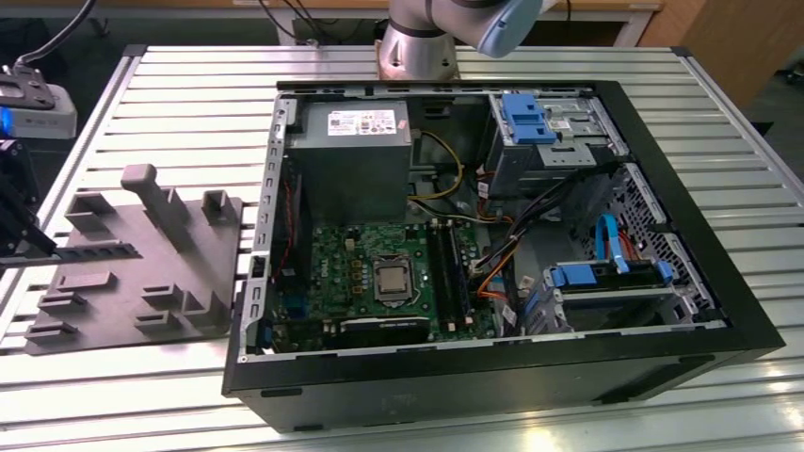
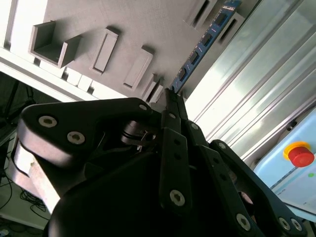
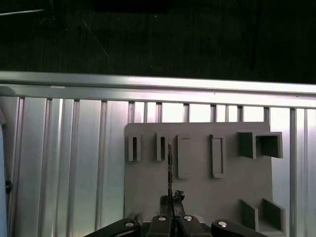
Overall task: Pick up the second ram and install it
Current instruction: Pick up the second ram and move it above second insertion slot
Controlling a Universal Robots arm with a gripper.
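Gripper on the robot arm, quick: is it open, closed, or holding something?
Gripper: closed on one end of the thin long dark memory stick, with the grey moulded holder tray beyond it.

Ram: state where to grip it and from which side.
Pinch the ram across its two flat faces near one end, coming in along its length. It is a thin, long board, so probably only those broad faces give the fingers a firm hold. The gripper is shut on it that way.

Arm [image 1: 419, 47]: silver-grey tube, pale blue cap [image 1: 503, 28]. Black fingers [image 2: 174, 148], silver screws [image 2: 177, 198].
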